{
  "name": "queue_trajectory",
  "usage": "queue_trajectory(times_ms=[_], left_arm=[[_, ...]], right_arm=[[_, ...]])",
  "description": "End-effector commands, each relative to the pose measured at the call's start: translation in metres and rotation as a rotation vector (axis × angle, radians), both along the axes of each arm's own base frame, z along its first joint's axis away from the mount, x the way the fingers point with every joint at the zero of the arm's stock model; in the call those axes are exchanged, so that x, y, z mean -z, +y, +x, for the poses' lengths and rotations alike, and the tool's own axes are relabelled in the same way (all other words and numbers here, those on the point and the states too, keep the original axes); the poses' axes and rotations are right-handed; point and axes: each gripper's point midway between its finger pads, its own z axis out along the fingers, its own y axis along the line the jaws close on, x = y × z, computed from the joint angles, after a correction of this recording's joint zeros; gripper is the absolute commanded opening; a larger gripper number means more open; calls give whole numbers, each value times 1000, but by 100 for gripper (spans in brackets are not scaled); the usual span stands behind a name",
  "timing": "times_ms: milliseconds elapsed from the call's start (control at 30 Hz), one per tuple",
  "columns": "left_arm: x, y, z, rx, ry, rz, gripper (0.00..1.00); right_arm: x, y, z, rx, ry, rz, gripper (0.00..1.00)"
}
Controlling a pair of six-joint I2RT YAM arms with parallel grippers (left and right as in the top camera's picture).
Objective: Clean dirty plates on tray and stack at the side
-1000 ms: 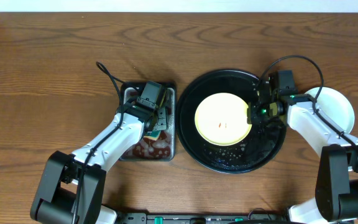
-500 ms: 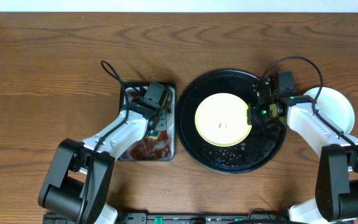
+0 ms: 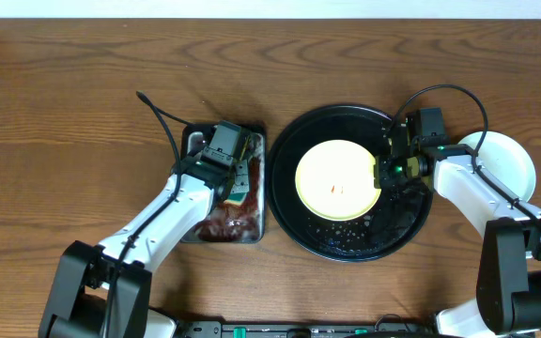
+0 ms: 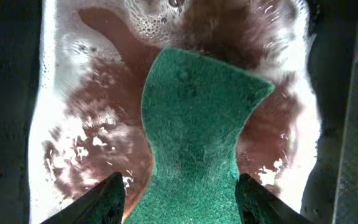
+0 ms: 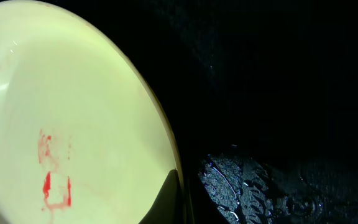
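Observation:
A pale yellow plate [image 3: 336,178] with a red smear in its middle lies in the black tray [image 3: 355,239]. My right gripper [image 3: 384,172] is shut on the plate's right rim. In the right wrist view one dark finger [image 5: 174,193] rests on the rim of the plate [image 5: 73,124], with the wet tray [image 5: 272,124] beside it. My left gripper [image 3: 225,160] hangs over the metal pan, its jaws open astride a green sponge [image 4: 197,124] lying in brown liquid. A pale plate [image 3: 513,161] sits right of the tray, partly under my right arm.
The rectangular metal pan [image 3: 185,141] with foamy brown liquid [image 4: 104,124] stands just left of the tray. The sponge shows in the overhead view [image 3: 241,198] too. Bare wooden table [image 3: 83,113] lies all around.
My left arm has shifted a little over the pan, its elbow swinging and its cable moving. My right gripper and the yellow plate have not moved.

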Motion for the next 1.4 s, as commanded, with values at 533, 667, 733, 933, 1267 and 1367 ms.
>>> queue_trajectory(times_ms=[533, 667, 733, 933, 1267, 1367], left_arm=[[45, -1, -7, 10, 112, 26, 22], [50, -1, -8, 10, 124, 31, 8], [50, -1, -8, 10, 123, 30, 7], [41, -1, -7, 10, 103, 22, 7], [-33, -15, 5, 27, -63, -190, 7], [-46, -15, 7, 51, -75, -269, 7]], right_arm=[[4, 0, -3, -17, 5, -15, 1], [4, 0, -3, -17, 5, -15, 1], [4, 0, -3, -17, 5, -15, 1], [4, 0, -3, -17, 6, -15, 1], [4, 0, -3, -24, 4, -17, 1], [4, 0, -3, -38, -1, -20, 1]])
